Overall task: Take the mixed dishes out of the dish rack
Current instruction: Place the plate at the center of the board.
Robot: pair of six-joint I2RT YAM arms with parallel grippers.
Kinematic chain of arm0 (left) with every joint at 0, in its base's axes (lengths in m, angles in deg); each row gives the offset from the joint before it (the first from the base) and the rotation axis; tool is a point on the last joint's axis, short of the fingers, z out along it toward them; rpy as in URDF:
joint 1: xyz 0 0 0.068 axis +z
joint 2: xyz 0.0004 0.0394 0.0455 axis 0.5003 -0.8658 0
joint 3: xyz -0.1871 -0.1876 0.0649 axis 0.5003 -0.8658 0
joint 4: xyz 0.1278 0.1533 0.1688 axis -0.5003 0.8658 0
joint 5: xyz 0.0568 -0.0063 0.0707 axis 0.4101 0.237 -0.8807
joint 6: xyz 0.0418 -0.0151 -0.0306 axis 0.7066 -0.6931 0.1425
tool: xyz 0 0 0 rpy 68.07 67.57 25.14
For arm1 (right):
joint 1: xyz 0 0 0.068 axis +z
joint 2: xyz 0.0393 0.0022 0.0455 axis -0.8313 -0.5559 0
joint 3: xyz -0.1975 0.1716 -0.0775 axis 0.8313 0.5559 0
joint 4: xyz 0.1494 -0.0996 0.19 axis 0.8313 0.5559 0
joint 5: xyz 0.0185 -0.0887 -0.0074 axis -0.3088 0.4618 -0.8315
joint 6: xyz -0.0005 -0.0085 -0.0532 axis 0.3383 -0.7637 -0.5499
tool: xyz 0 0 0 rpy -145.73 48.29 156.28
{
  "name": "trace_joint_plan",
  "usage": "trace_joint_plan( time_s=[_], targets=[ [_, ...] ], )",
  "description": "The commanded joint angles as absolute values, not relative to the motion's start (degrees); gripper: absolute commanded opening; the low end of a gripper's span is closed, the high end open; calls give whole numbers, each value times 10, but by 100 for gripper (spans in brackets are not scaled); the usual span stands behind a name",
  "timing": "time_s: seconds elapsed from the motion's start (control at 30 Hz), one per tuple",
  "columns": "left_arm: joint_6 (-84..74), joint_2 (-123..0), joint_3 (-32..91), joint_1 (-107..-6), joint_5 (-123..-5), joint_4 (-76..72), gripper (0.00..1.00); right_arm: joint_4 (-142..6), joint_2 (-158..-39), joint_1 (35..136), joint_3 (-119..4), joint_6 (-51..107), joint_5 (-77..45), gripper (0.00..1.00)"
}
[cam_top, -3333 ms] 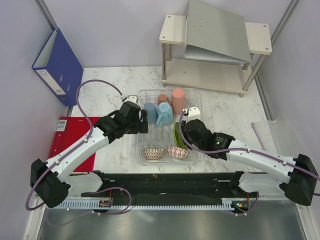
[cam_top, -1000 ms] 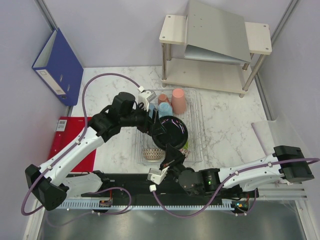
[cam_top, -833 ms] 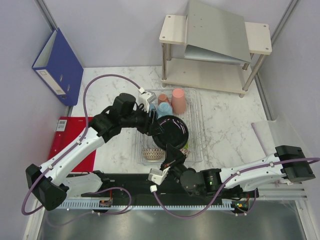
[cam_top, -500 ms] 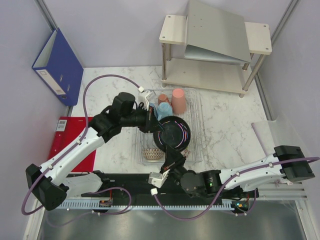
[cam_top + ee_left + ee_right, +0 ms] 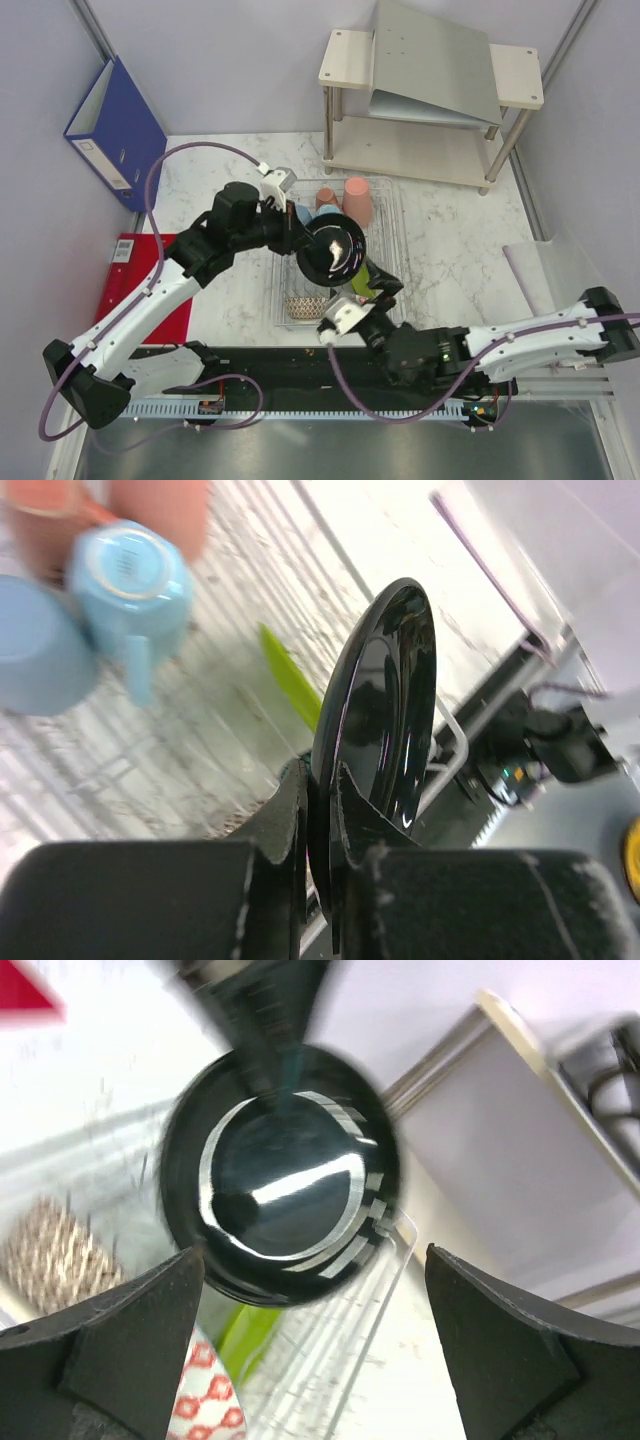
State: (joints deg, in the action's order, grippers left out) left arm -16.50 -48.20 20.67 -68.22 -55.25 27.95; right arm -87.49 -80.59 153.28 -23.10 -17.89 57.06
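Right gripper [image 5: 312, 1260] let go, jaws wide; left gripper [image 5: 318, 810] pinches black plate [image 5: 328, 250], masking rack [image 5: 390, 230].

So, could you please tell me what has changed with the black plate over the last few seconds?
The black plate changed hands: the left gripper closed on its rim, and the right gripper opened and let go. The plate shifted slightly back and left. The cups, green plate and brown bowl stayed in the rack.

Bright even light; wrist views motion-blurred, glare streaks the black plate [image 5: 280, 1175].
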Motion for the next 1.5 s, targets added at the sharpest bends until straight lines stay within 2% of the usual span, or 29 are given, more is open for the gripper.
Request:
trace_joint_plan(
  time_s=[0.0, 0.23, 0.5, 0.8, 1.0, 1.27, 1.47],
  targets=[
    [-191, -476, 259, -638, -644, 271, 2, -879, -688, 1519, -292, 16, 638, 98],
    [-303, -526, 284, -415, -653, 264, 2, -841, -525, 1458, -265, 149, 688, 98],
    [-376, -605, 269, -261, -634, 161, 2, -784, -491, 1454, -239, 208, 691, 98],
    [-383, -789, 315, -195, -569, 86, 2, -716, -495, 1447, -233, 288, 644, 98],
    [-349, -917, 409, -187, -575, 124, 2, -632, -509, 1440, -255, 337, 629, 98],
    [-324, -1063, 561, -169, -583, 189, 2, -622, -529, 1425, -260, 348, 604, 98],
    [-328, -1163, 663, -165, -568, 212, 2, -621, -579, 1363, -285, 333, 557, 98]
  ],
)
